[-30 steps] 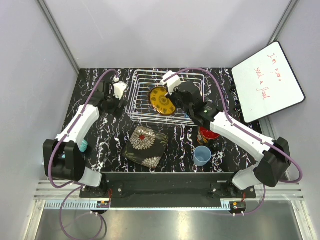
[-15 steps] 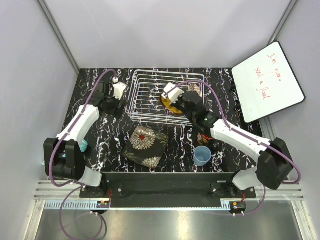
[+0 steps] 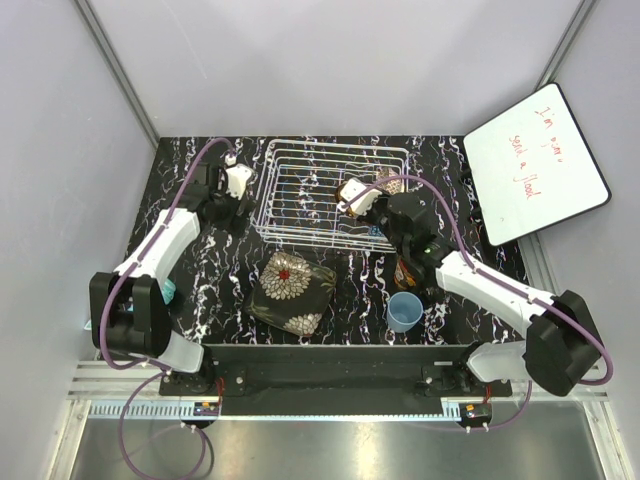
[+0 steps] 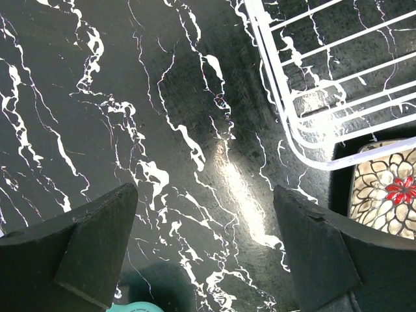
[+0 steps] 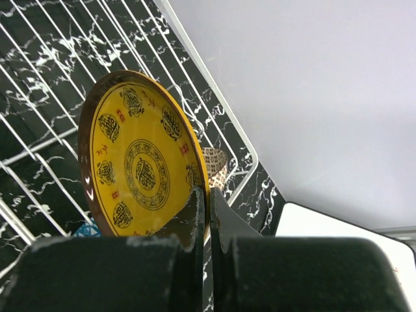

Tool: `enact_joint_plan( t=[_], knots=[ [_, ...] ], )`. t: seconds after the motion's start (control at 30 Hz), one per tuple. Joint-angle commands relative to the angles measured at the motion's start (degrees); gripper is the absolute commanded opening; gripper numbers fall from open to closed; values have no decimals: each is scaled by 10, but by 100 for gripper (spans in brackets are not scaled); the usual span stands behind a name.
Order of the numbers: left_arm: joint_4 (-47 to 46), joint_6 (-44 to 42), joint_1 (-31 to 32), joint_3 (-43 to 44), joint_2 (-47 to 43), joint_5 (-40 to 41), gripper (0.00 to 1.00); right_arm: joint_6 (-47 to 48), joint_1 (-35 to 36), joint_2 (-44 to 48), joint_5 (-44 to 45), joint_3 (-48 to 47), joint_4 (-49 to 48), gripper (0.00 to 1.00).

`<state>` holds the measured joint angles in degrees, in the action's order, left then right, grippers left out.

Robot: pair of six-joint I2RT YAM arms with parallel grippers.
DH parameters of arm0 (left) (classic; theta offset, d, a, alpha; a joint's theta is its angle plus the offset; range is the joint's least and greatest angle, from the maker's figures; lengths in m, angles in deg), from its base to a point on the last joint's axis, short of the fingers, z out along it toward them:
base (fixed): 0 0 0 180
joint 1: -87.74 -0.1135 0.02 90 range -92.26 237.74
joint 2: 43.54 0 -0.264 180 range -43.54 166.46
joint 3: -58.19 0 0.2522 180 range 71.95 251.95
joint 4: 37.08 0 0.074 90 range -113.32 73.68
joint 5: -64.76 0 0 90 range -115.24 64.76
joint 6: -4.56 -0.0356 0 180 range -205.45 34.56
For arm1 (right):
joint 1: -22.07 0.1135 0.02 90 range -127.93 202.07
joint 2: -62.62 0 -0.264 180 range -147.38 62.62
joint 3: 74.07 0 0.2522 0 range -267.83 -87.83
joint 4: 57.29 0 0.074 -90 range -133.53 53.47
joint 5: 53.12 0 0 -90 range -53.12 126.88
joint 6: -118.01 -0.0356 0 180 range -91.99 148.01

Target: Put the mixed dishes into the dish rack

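Observation:
The yellow-orange plate [image 5: 140, 169] stands on edge over the white wire dish rack [image 5: 52, 84]. My right gripper [image 5: 208, 201] is shut on its rim. In the top view that gripper [image 3: 352, 195] is over the right part of the rack [image 3: 300, 165] and hides most of the plate. The pinkish speckled bowl [image 3: 392, 183] sits in the rack's right end. The dark squarish plate [image 3: 291, 291], red mug [image 3: 411, 272] and light-blue cup [image 3: 405, 311] are on the table. My left gripper [image 3: 236, 186] is open and empty left of the rack. The blue bowl is mostly hidden.
A whiteboard [image 3: 535, 165] with red writing leans at the right. Teal headphones [image 3: 167, 293] lie beside the left arm. The left wrist view shows the rack's corner [image 4: 292, 123] and the dark plate's edge [image 4: 390, 188] on the black marbled table.
My right gripper has moved right and down with the yellow plate. The plate has turned from face-up to on edge. The left arm has not moved.

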<state>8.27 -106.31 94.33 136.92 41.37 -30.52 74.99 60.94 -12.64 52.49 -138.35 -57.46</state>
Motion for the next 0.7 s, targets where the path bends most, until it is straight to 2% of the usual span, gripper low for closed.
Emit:
enact_joint_plan(
  t=[0.0, 0.53, 0.67],
  knots=[
    [-29, 8, -5, -1, 3, -12, 90, 34, -15, 5, -20, -1, -51, 0],
    [-38, 13, -8, -1, 12, -11, 90, 12, -20, 9, -47, 31, -20, 0],
    [-42, 14, -8, -2, 15, -11, 90, -2, -20, 11, -73, 31, 26, 0]
  ],
)
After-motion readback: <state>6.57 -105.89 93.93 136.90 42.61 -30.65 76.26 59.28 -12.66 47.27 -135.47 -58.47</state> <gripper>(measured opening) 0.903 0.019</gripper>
